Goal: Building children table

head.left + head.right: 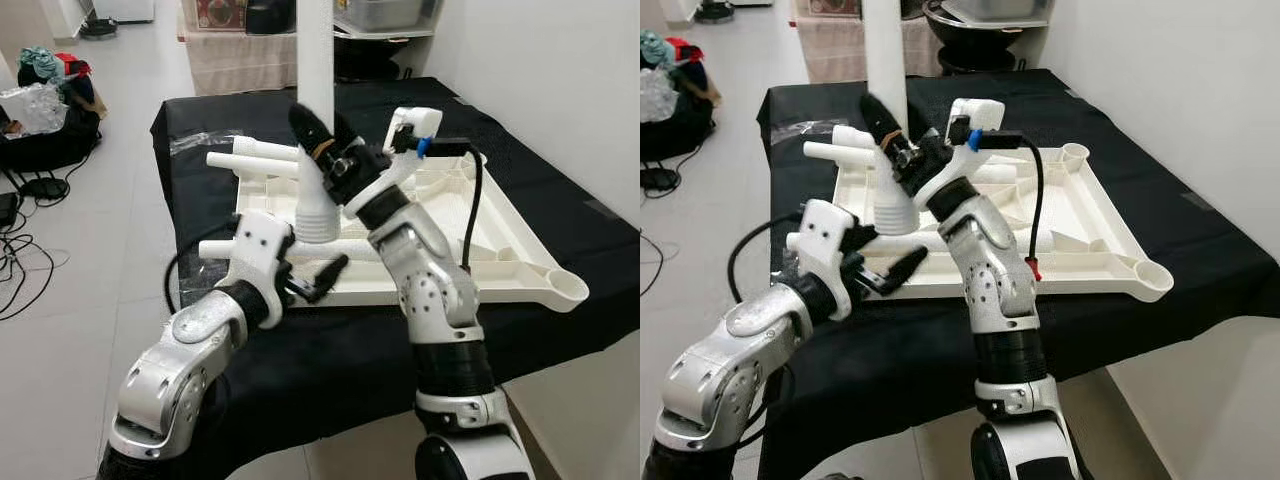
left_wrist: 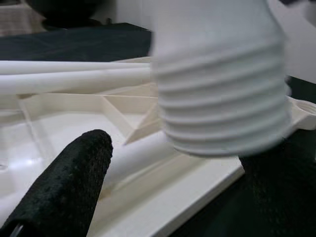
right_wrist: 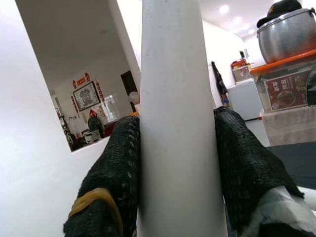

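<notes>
A white table leg (image 1: 314, 60) stands upright in the air, with my right gripper (image 1: 322, 140) shut on its shaft (image 3: 177, 98) just above the flared, threaded foot (image 1: 318, 215). That threaded end (image 2: 222, 98) hovers over the near left part of the upturned white tabletop (image 1: 500, 255). My left gripper (image 1: 315, 280) is open just below and in front of the foot, its fingers (image 2: 64, 187) apart and not touching it. More white legs (image 1: 255, 160) lie on the tabletop's far left side.
The tabletop rests on a table draped in black cloth (image 1: 560, 190), whose near edge is at my arms. Bare floor with cables and bags (image 1: 40, 110) is to the left, a white wall (image 1: 560, 70) to the right, and shelves (image 1: 380, 20) behind.
</notes>
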You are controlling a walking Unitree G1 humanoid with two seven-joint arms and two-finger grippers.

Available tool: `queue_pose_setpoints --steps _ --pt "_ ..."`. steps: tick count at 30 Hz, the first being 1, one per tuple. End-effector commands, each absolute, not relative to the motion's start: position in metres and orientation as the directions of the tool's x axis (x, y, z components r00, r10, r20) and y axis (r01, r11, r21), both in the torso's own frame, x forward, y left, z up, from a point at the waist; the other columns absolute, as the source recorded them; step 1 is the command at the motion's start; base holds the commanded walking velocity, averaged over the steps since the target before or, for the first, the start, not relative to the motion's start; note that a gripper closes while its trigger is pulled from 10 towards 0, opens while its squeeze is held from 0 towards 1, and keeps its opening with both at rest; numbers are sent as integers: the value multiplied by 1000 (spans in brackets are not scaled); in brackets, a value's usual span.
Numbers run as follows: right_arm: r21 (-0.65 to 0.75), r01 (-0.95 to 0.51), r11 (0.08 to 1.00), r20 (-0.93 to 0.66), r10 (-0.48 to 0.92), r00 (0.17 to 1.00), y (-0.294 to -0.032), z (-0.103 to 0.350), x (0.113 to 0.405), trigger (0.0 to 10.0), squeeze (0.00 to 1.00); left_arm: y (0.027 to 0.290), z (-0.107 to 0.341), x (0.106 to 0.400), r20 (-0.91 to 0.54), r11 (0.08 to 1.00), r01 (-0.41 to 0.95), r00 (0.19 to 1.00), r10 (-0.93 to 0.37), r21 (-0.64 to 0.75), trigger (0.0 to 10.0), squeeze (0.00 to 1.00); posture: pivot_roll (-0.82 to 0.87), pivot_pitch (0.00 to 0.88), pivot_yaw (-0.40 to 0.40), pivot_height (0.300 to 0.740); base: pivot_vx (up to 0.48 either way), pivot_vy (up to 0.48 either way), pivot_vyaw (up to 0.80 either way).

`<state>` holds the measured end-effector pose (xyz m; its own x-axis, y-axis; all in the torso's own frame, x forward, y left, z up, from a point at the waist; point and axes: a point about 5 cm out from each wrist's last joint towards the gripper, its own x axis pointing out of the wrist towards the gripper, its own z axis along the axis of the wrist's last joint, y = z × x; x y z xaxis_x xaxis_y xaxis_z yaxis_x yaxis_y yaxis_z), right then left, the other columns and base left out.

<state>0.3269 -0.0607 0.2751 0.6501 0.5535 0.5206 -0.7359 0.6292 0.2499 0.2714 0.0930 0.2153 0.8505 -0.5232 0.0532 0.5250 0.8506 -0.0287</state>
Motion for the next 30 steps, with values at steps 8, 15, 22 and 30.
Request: queue_pose_setpoints --steps 8,15,22,30 --pt "284 -742 607 536 541 647 -53 264 313 0 0 90 215 271 62 839 542 840 -539 -56 10000 0 45 45 -41 740 0 0 0" --pt "298 -736 608 532 535 656 -49 260 309 0 0 72 214 261 64 763 642 767 -639 -73 10000 0 44 44 -36 740 0 0 0" --pt "296 -738 606 536 534 653 -47 260 308 0 0 74 215 266 76 778 624 781 -620 -68 10000 0 47 41 -34 740 0 0 0" --pt "296 -740 604 538 535 652 -48 259 306 0 0 79 214 272 70 810 584 811 -580 -50 10000 0 46 42 -33 740 0 0 0"
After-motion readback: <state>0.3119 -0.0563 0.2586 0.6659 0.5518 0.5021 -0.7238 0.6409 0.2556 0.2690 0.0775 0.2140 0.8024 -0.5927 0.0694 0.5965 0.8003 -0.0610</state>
